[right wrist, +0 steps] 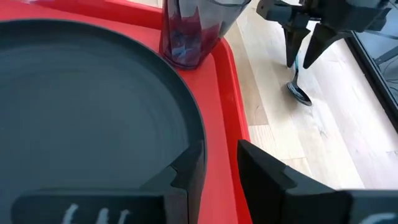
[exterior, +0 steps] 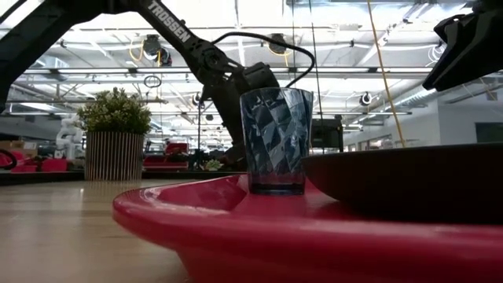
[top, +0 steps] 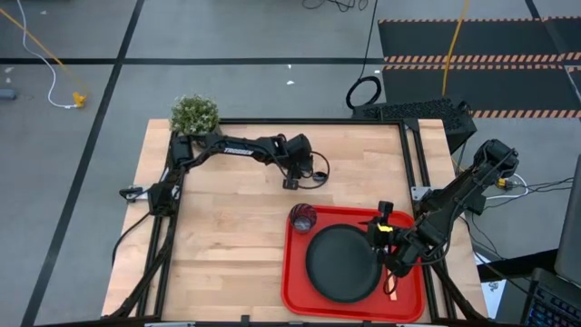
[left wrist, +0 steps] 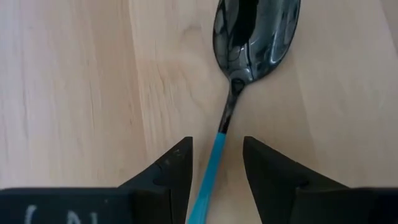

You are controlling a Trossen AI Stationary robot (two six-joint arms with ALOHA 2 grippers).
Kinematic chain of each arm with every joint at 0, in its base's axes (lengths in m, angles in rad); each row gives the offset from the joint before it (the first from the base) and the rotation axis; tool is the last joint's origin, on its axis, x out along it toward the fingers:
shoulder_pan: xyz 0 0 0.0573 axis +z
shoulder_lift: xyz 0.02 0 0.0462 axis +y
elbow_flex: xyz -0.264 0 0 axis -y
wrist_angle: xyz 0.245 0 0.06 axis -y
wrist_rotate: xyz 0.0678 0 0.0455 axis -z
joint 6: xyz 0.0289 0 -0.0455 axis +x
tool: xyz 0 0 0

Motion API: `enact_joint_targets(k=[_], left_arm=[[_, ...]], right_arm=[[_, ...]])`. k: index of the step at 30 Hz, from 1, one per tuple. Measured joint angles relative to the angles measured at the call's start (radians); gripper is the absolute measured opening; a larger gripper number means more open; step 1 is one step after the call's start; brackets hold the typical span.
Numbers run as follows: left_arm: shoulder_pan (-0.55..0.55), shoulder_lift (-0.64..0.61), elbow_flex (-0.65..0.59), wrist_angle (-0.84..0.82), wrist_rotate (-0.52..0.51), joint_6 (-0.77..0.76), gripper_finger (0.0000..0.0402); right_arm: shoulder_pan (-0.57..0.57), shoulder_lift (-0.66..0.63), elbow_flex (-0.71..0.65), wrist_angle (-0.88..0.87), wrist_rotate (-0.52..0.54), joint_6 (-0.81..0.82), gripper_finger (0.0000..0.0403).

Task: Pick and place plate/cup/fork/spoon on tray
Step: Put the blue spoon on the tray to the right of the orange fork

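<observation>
The spoon (left wrist: 239,81), blue handle and dark bowl, lies on the bare wood beyond the tray's far left corner. My left gripper (left wrist: 217,152) points down over it, open, one finger on each side of the handle with small gaps; it also shows in the high view (top: 290,180). The red tray (top: 295,282) holds the black plate (top: 343,263), the cup (top: 302,218) upright in its far left corner, and the fork's orange handle (top: 392,289) by its right rim. My right gripper (right wrist: 217,162) hangs open above the plate's edge and the tray's rim, nothing between its fingers.
A potted plant (top: 193,113) stands at the table's far left corner. A black metal frame (top: 413,154) runs along the table's edges. Bare wood (top: 227,245) lies between the spoon and the tray's left rim.
</observation>
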Motion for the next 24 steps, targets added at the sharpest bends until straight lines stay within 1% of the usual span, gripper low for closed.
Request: enact_joint_targets(k=[7, 13, 15, 24], left_arm=[[-0.005, 0.000, 0.000, -0.001, -0.030, 0.006, 0.0141], [-0.018, 0.000, 0.000, -0.006, -0.037, -0.029, 0.0089], [-0.022, 0.000, 0.000, -0.011, -0.034, -0.037, 0.0078], [-0.023, 0.000, 0.000, -0.027, -0.032, -0.033, 0.0072]], right_arm=[[0.000, 0.000, 0.000, 0.000, 0.000, 0.000, 0.0089], [0.000, 0.000, 0.000, 0.000, 0.002, 0.000, 0.0089], [0.000, 0.000, 0.000, 0.000, 0.002, 0.000, 0.0089], [0.000, 0.000, 0.000, 0.000, 0.003, 0.000, 0.0089]])
